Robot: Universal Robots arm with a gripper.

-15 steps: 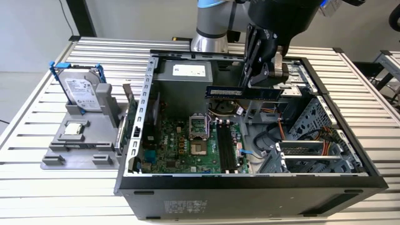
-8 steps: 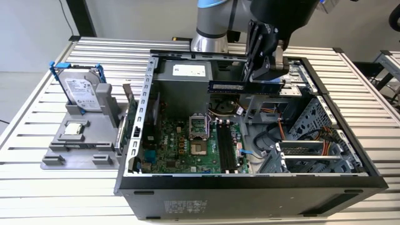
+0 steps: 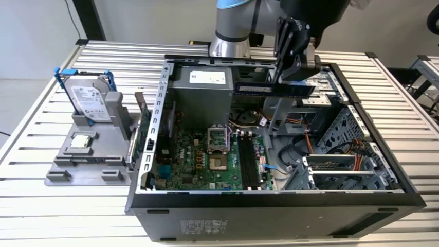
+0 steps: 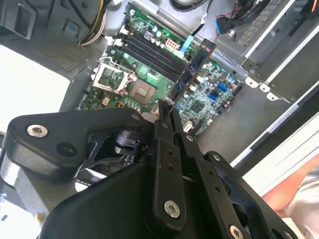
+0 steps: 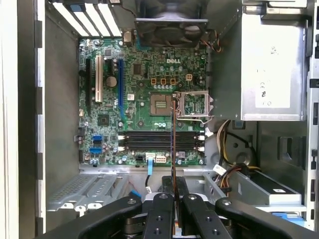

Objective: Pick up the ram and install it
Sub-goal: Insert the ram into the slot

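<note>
1. The hand (image 3: 293, 81) is closed on the ram (image 3: 264, 89) and holds it in the air over the open computer case (image 3: 274, 198), well above the motherboard (image 3: 199, 159).
2. In the exterior view the ram lies level. The fingers pinch its two flat faces nearer to the end at the exterior view's right, so the longer part stands out free toward the exterior view's left.
3. In the first wrist view the stick appears edge-on, as a thin line over the black memory slots (image 5: 159, 142). It is apart from them and not yet seated. As far as I can judge, it lies across the slots and not along them.
4. I judge the ram to be light and stiff, but thin and fragile. The board may crack if it is bent, and the contacts on its lower edge should not be touched or scraped.
5. A good place to hold is the flat faces near the top edge, around the middle. With this grip to one side, the smooth stick could turn between the fingers when pressed.
6. The hard drive (image 3: 89, 100) in its blue frame stands on the counter (image 3: 61, 206), well apart from the case.
</note>
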